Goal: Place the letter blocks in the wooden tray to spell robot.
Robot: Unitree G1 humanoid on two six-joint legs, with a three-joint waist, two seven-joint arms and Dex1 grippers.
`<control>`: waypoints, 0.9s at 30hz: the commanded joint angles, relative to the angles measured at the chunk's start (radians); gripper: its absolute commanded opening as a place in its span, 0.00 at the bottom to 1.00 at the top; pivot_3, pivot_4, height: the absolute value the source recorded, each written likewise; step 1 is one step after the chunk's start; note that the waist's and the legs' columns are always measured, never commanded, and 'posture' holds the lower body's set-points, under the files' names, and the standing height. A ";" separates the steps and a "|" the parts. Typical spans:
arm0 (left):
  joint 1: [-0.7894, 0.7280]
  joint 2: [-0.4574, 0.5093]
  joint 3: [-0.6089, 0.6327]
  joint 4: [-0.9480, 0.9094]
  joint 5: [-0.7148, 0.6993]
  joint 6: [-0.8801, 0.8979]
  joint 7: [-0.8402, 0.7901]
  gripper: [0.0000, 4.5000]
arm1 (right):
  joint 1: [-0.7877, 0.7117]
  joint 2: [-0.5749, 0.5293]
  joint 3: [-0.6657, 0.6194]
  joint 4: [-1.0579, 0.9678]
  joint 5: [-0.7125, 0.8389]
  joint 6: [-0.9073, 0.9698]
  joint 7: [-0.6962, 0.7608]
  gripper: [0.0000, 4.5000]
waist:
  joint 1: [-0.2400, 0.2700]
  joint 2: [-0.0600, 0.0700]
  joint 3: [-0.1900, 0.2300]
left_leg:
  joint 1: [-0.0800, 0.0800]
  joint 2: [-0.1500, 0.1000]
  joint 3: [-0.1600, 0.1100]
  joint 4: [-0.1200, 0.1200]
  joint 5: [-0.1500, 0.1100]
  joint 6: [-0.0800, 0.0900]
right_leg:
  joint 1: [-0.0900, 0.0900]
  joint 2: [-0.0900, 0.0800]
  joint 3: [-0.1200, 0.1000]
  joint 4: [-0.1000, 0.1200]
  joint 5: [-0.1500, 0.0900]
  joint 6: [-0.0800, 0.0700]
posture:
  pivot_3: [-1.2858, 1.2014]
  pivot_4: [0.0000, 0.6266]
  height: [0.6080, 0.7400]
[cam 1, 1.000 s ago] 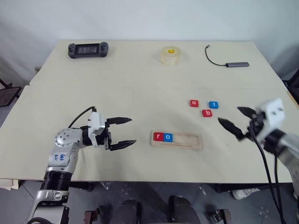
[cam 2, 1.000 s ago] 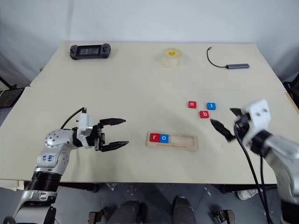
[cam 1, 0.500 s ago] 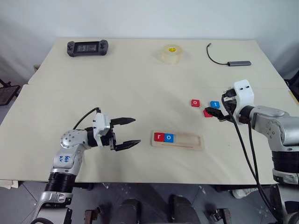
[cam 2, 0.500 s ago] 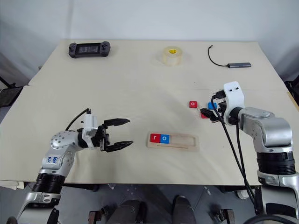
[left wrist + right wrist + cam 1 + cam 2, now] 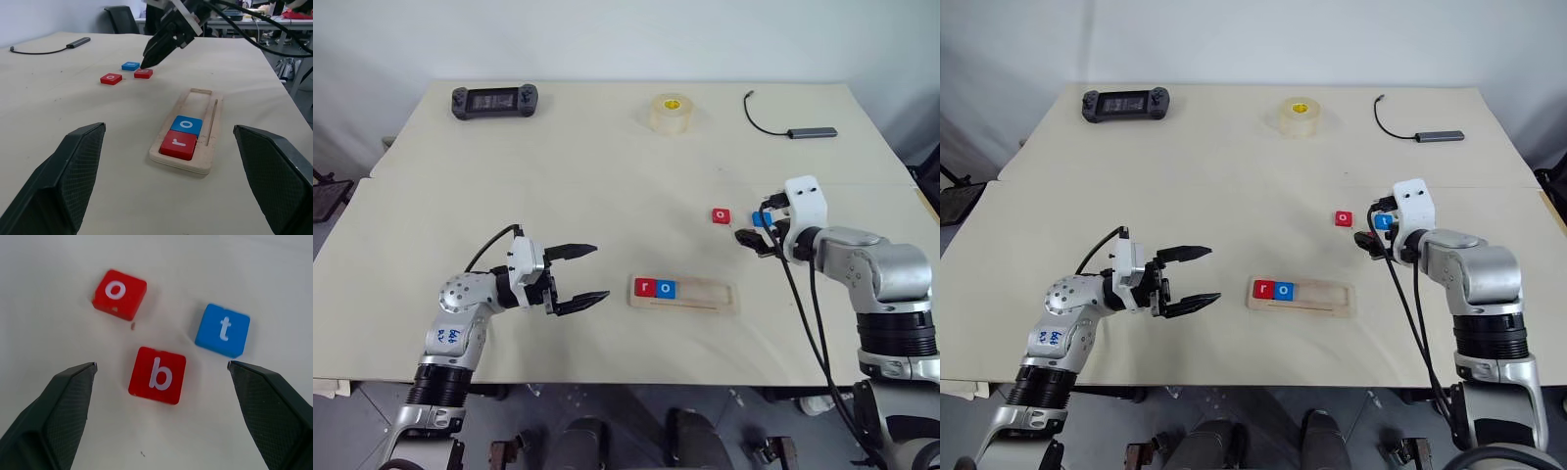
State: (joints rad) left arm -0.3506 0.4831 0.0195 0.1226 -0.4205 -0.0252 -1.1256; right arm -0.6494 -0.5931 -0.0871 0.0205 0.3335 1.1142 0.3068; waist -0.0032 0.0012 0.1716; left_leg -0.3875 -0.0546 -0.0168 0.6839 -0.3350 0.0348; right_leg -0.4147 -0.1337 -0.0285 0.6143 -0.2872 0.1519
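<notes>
The wooden tray lies at the table's front middle, with a red r block and a blue o block at its left end. To its upper right lie a red o block, a blue t block and a red b block. My right gripper hovers open just above the b block, one finger on each side of it, apart from it. My left gripper is open and holds nothing, level, left of the tray.
At the table's far side are a black handheld console, a roll of tape and a cable with a grey hub. A seam runs across the table top.
My right arm has swung in from the right edge and come down over the three loose blocks, fingers still wide. The left gripper has stayed put.
</notes>
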 commanded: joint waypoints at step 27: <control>-0.006 -0.004 -0.035 -0.058 -0.001 0.001 -0.010 1.00 | 0.096 0.091 -0.127 -0.114 -0.043 0.078 -0.120 0.37 | 0.004 0.000 0.000 | 0.001 -0.001 -0.001 0.000 0.000 0.000 | 0.000 0.000 0.001 0.002 0.000 0.000 | 0.52 0.24 1.00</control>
State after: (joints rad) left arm -0.3467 0.4801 -0.0151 0.0842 -0.4206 -0.0219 -1.1281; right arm -0.5832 -0.4766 -0.1751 -0.0347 0.2915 1.1523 0.1958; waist 0.0005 0.0012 0.1715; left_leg -0.3866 -0.0557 -0.0181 0.6839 -0.3350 0.0348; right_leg -0.4143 -0.1339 -0.0279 0.6169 -0.2873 0.1519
